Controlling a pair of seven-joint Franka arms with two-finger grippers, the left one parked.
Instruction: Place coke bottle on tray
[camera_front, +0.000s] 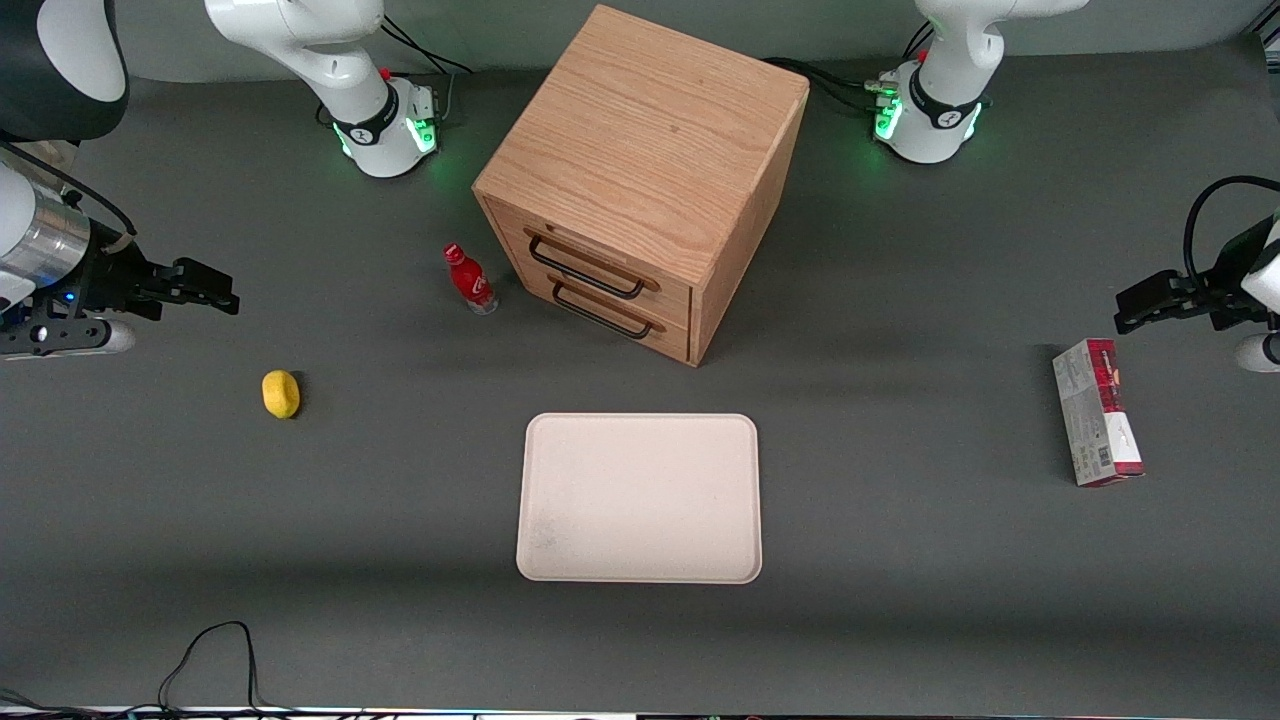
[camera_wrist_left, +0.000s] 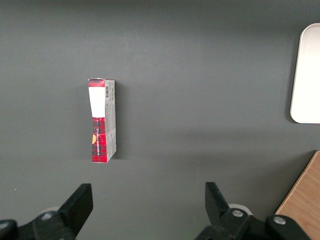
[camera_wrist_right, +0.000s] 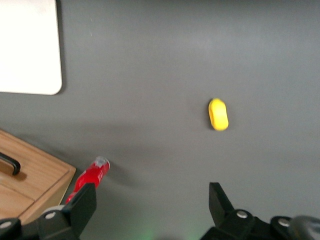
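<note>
Beside cabinet (camera_front: 640, 180): coke bottle (camera_front: 470, 281) upright; end effector (camera_front: 205, 287) spread, empty, arm cropped.

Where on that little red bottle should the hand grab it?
Probably around the coke bottle body, descending from above: it stands upright beside the cabinet, so fingers should straddle its narrow width. The open hand hovers toward the working arm's end.

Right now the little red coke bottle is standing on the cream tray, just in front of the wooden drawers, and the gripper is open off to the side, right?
Not quite. The coke bottle stands on the grey table beside the wooden drawer cabinet, not on the tray, which holds nothing; the front view shows this. The gripper is indeed open, off toward the working arm's end.
</note>
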